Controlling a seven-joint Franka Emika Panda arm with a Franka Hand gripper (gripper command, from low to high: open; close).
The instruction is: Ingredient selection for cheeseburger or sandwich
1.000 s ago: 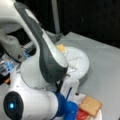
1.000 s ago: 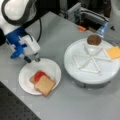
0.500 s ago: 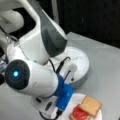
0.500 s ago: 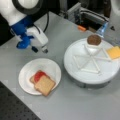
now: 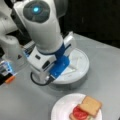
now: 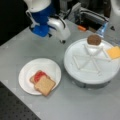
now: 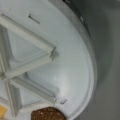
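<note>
The sandwich (image 6: 42, 81) lies on a white plate (image 6: 27, 72): a tan bread slice (image 6: 45, 85) sits askew over a red tomato disc (image 6: 38, 75) and a lower slice. It also shows in a front view as the sandwich (image 5: 86, 108). A brown patty (image 6: 94, 39) and an orange cheese square (image 6: 114, 52) rest near the edge of the round divided tray (image 6: 75, 53). My gripper (image 6: 63, 40) hangs above the table just left of the tray's rim, holding nothing that I can see. In the wrist view the patty (image 7: 47, 113) is at the bottom edge, and no fingers show.
The arm's large white and blue body (image 5: 47, 45) hides most of the divided tray (image 5: 81, 63) in a front view. Dark equipment with an orange part (image 6: 81, 28) stands behind the tray. A black perforated board (image 6: 15, 110) borders the table's near left corner.
The arm has swung from above the plate's side rightward to the divided tray's rim. The sandwich, patty and cheese have not moved.
</note>
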